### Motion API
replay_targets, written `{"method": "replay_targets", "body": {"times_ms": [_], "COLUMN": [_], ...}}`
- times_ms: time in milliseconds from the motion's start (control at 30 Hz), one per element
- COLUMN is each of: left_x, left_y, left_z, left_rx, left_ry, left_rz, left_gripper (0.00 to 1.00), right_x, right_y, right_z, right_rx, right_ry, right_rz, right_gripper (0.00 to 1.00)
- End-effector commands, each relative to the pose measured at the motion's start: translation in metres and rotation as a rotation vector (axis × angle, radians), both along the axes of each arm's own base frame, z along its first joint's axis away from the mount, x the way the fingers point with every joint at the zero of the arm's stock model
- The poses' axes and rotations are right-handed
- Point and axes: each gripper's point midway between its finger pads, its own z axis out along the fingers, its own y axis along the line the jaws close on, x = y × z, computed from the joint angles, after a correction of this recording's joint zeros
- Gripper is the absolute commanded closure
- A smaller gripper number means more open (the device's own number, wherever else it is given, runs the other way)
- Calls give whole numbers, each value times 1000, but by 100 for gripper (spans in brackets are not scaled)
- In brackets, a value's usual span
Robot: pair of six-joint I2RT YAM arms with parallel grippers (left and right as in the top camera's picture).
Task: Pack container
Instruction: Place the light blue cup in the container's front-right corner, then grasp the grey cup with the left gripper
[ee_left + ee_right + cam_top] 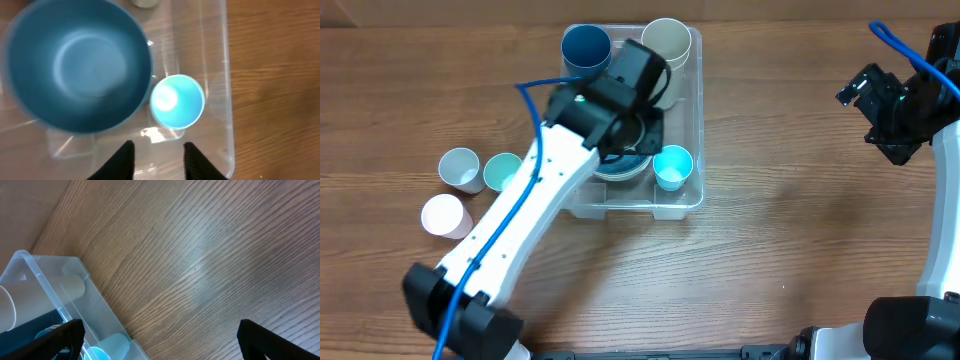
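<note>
The clear plastic container (694,110) sits at the table's back centre. It holds a dark blue cup (585,47), a cream cup (666,42), a blue bowl (75,65) and a light blue cup (672,166), which also shows in the left wrist view (177,101). My left gripper (159,160) hangs open and empty over the container's front part, just short of the light blue cup. My right gripper (159,340) is open and empty, held high at the far right, with the container's corner (30,267) at its left.
Three loose cups lie on the table left of the container: a white one (460,168), a mint green one (503,171) and a pink one (446,216). My left arm (520,230) crosses the table from the front left.
</note>
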Motion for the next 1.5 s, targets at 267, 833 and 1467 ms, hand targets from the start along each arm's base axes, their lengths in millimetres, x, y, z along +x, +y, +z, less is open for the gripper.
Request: {"method": "replay_targets", "body": {"times_ms": [267, 833, 1467], "left_x": [-27, -11, 12], "left_y": [236, 367, 383], "left_z": [10, -78, -156], "left_rx": [250, -69, -31], "left_ry": [199, 303, 372], "left_rz": [624, 740, 671], "left_gripper": [46, 61, 78], "right_x": [3, 2, 3], "right_y": [-1, -1, -1], "right_z": [15, 14, 15], "right_rx": [-10, -8, -10], "right_ry": [-45, -38, -43], "right_rz": [-1, -1, -1], "right_gripper": [0, 0, 0]}}
